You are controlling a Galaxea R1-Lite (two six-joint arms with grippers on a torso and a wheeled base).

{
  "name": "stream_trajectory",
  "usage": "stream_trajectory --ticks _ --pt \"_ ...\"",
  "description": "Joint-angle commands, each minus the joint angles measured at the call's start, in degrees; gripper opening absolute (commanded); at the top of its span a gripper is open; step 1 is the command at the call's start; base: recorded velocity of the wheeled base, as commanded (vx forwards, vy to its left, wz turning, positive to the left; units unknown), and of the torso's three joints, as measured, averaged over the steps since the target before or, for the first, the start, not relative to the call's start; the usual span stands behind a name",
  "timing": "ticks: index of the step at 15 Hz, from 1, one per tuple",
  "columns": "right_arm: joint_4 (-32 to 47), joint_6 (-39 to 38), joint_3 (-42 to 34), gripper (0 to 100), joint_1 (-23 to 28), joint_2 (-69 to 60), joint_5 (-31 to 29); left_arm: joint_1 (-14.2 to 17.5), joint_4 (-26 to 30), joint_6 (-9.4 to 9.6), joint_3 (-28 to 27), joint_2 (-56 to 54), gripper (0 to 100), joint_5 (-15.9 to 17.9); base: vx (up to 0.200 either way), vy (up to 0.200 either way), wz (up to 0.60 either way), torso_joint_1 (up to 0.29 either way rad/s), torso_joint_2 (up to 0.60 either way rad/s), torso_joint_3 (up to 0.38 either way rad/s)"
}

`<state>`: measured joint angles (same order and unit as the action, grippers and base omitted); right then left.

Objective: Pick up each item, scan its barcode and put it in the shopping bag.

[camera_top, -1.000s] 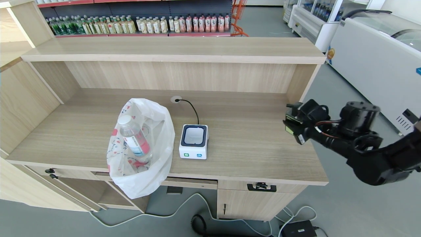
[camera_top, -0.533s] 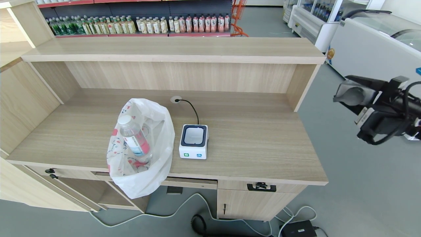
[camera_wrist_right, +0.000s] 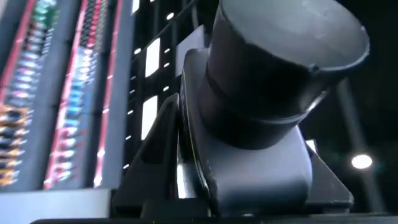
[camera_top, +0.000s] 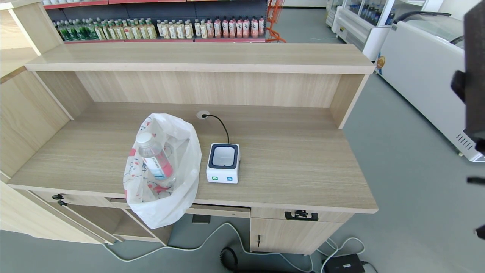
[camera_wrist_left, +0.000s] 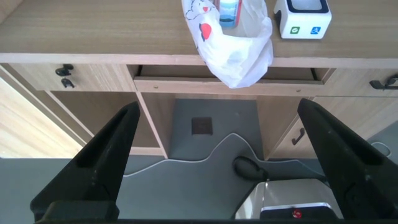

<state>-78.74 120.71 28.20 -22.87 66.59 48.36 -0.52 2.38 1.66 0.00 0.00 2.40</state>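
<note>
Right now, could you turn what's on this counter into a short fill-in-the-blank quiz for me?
1. The water bottle sits inside the white plastic ____.
2. The black cable from the scanner runs back into a round ____ in the counter.
3. The left jaws, seen down in front of the counter, are ____ and hold nothing.

Missing words: bag; hole; open.

bottle: base hidden in shopping bag | right arm: cut by edge
</note>
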Motion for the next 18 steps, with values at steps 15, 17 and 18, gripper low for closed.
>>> stream_trajectory --ticks 15,17,18 --pt "34.53 16.84 -3.94 0 -15.71 -7.17 8.94 0.0 0.0 0.01 0.0 0.09 100 0.06 0.0 0.0 0.0 0.0 0.0 0.0" --pt "37.78 17.72 -3.24 0 -16.33 -7.43 9.12 0.0 0.0 0.01 0.0 0.09 100 -0.03 0.0 0.0 0.0 0.0 0.0 0.0" --pt "38.05 17.72 -3.32 0 -16.86 -8.4 9.12 0.0 0.0 0.01 0.0 0.09 100 -0.03 0.0 0.0 0.0 0.0 0.0 0.0"
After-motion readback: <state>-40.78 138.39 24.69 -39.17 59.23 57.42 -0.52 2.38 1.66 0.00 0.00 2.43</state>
